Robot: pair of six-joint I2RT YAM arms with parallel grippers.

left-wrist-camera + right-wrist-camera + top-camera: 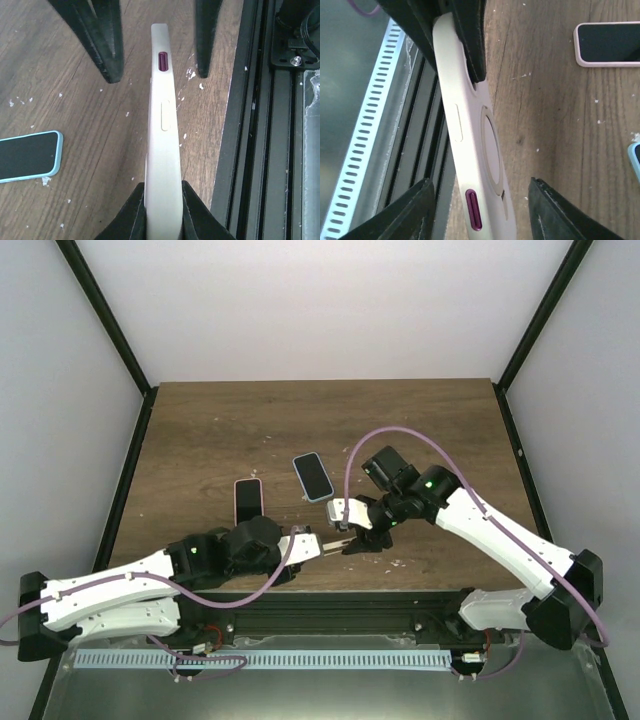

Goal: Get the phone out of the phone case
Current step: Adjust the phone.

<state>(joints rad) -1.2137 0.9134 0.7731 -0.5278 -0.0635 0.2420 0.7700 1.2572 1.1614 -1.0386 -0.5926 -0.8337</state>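
A white phone case [162, 125] with a purple side button is held on edge above the table's near edge; it also shows in the right wrist view [470, 150] and, small, in the top view [326, 532]. I cannot see a screen on it from here. My left gripper [162, 187] is shut on one end of the case, and it also shows in the top view [303, 546]. My right gripper [481, 186] is open, its fingers [107, 45] standing on either side of the case's other end without touching it; it also shows in the top view [357, 536].
A phone in a pink case [247, 500] and a phone in a blue case [312, 477] lie face up mid-table; the blue one also shows in the left wrist view [27, 156], the pink one in the right wrist view [607, 50]. The black frame rail [250, 125] runs just beside the held case.
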